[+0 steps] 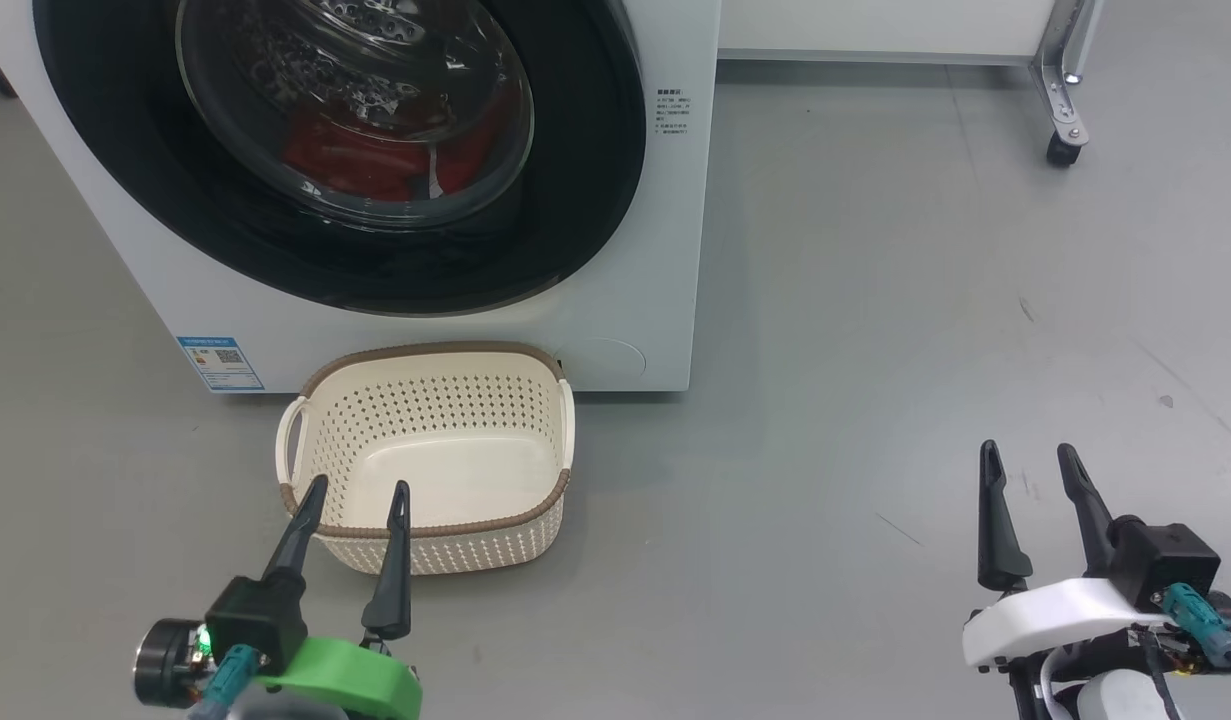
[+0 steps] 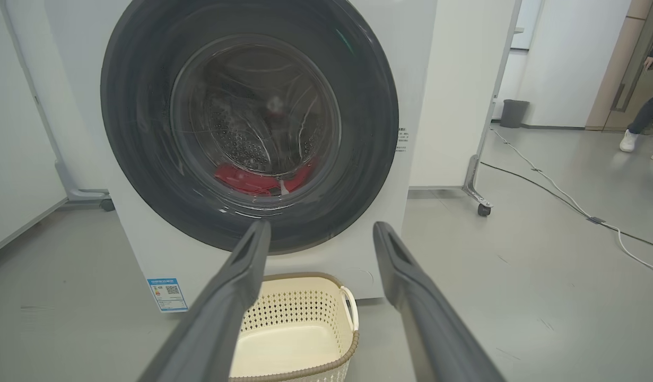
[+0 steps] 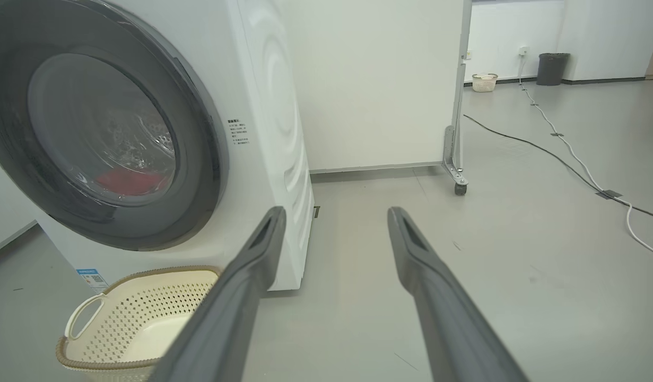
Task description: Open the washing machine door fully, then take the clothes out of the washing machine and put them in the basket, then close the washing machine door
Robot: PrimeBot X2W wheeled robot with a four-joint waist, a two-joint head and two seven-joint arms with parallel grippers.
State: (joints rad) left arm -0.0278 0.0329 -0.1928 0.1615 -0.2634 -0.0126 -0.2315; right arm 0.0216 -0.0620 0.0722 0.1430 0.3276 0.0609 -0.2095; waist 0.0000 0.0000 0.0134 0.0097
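Black-rimmed washing machine door (image 1: 345, 120) shut; left gripper (image 1: 361, 484), right gripper (image 1: 1028, 448) spread wide, empty; glossy rim risks slipped grip.

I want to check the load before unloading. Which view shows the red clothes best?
The head view: the clothes appear largest there, behind the closed door, despite reflections. The left wrist view shows a smaller red heap low behind the glass; the right wrist view shows a blurred red patch seen obliquely.
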